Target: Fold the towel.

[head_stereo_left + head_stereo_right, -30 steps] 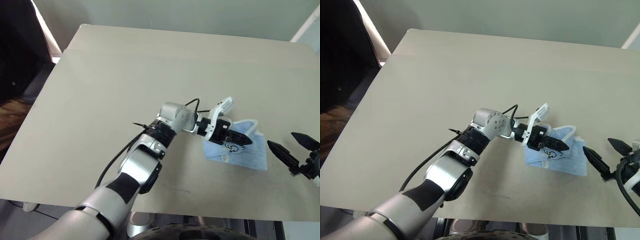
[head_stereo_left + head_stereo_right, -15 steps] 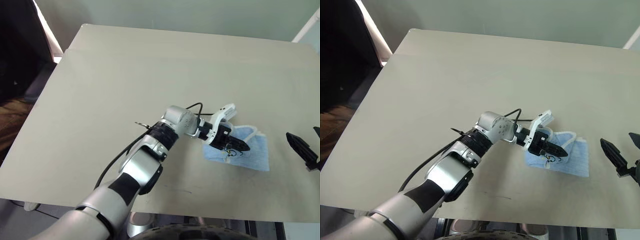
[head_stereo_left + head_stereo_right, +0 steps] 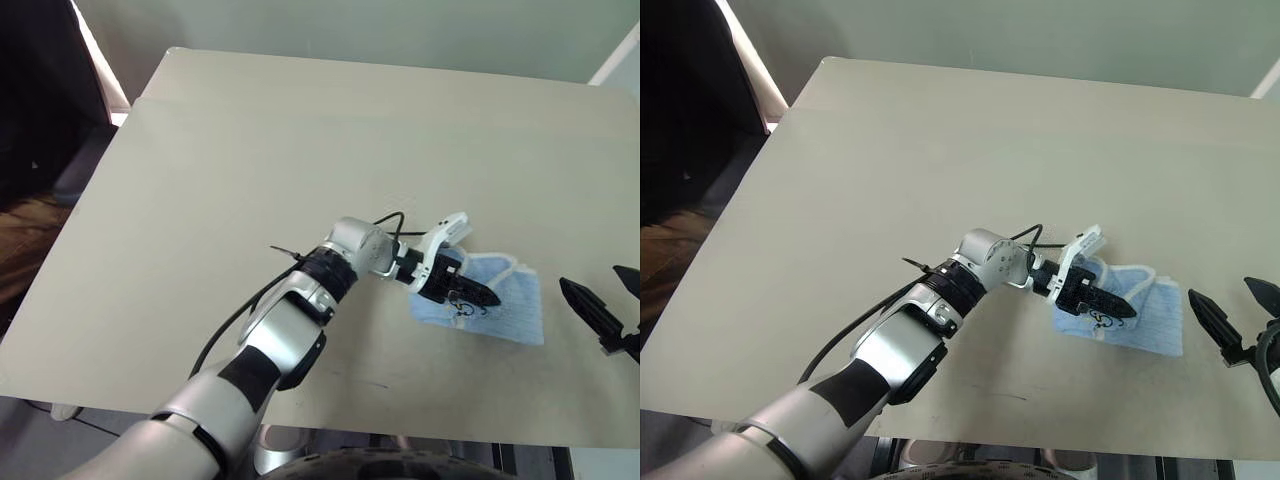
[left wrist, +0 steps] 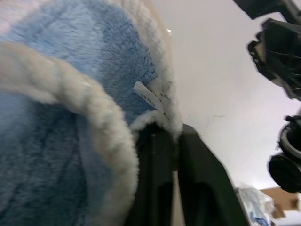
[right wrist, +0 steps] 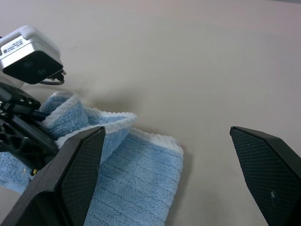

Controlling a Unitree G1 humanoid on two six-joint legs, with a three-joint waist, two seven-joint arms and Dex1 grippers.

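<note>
The light blue towel [image 3: 508,305] with white edging lies folded over on the tan table [image 3: 300,150], near the front right. A small dark mark shows on it beside my left gripper [image 3: 472,293]. That gripper reaches in from the left and pinches the towel's left part. In the left wrist view the towel's [image 4: 70,94] white hem and a small tag sit right at the gripper's tip. My right gripper [image 3: 608,297] hovers open just right of the towel, with nothing in it. In the right wrist view it faces the towel's [image 5: 136,183] folded edge.
The table's front edge runs close below the towel and both grippers. Bare tabletop stretches away to the back and left. A dark space lies beyond the table's left edge [image 3: 90,200], and a wall stands behind the far edge.
The towel's raised flap has sunk and now lies flatter on the layer beneath. The whole picture has shifted a little. My left gripper has sunk a little and my right gripper has risen slightly.
</note>
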